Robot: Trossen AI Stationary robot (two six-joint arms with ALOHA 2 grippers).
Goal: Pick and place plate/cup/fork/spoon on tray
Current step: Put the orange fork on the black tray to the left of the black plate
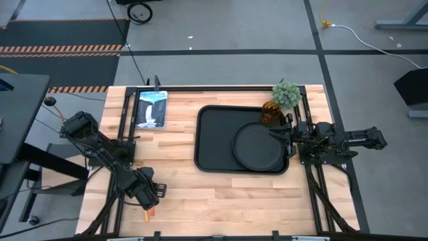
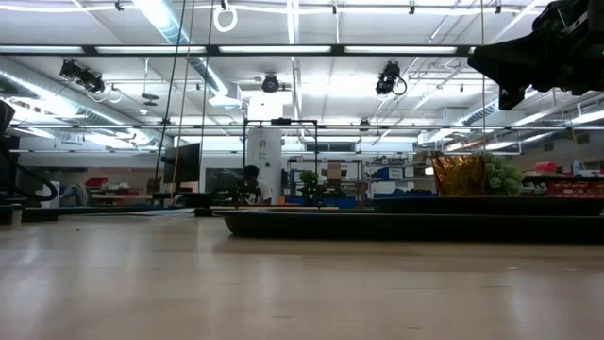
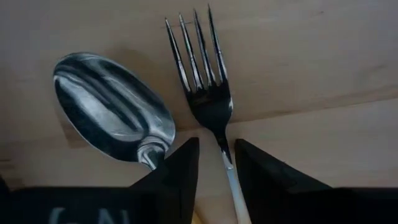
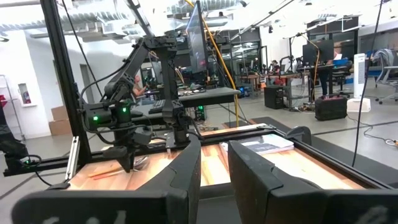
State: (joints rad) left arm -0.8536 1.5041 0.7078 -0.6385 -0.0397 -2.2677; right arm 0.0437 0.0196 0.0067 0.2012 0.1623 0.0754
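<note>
My left hand [image 3: 216,167] hung half open, holding nothing, over the neck of the small silver-tined, orange-handled fork [image 3: 205,93] on the near-left wooden bench [image 3: 311,74]; I judged I should straddle only that neck, avoiding the silver oval spoon [image 3: 112,109] just beside it.

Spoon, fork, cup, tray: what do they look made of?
Spoon and fork: polished metal heads, mirror-like reflections. Cup: amber and translucent, likely glass or clear plastic. Tray: matte black, no glare, probably plastic, though the look leaves it open.
</note>
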